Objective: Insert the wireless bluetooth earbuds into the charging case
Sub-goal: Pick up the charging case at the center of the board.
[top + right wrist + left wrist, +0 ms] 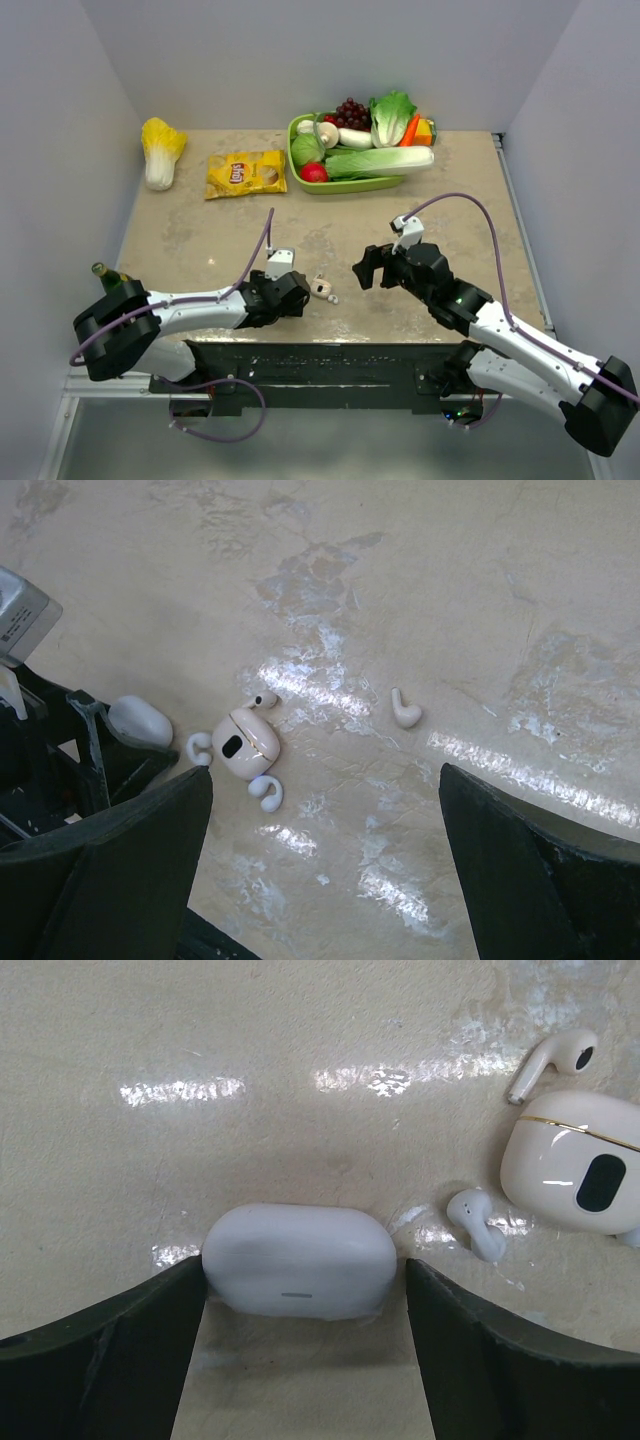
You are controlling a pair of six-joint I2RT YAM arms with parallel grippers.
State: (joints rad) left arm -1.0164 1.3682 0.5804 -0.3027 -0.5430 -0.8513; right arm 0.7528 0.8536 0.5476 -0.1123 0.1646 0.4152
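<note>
The charging case (300, 1260), a shut white pebble, lies on the beige table between my left gripper's fingertips. The left gripper (305, 1272) is open. Its left finger (120, 1345) touches the case's end and its right finger (500, 1360) stands a hair off the other end. To the right lie a cream case with a dark window (575, 1165), a stemmed earbud (550, 1065) and a small hooked earbud (478, 1222). The right wrist view shows another hooked earbud (266, 792) and a lone earbud (405, 710) further right. My right gripper (325, 770) hangs wide open above the table, holding nothing.
A green tray (297, 160) of vegetables stands at the back, with a yellow chip bag (245, 173) and a cabbage (160, 150) to its left. A green bottle top (103, 270) shows by the left arm's base. Walls close in on three sides.
</note>
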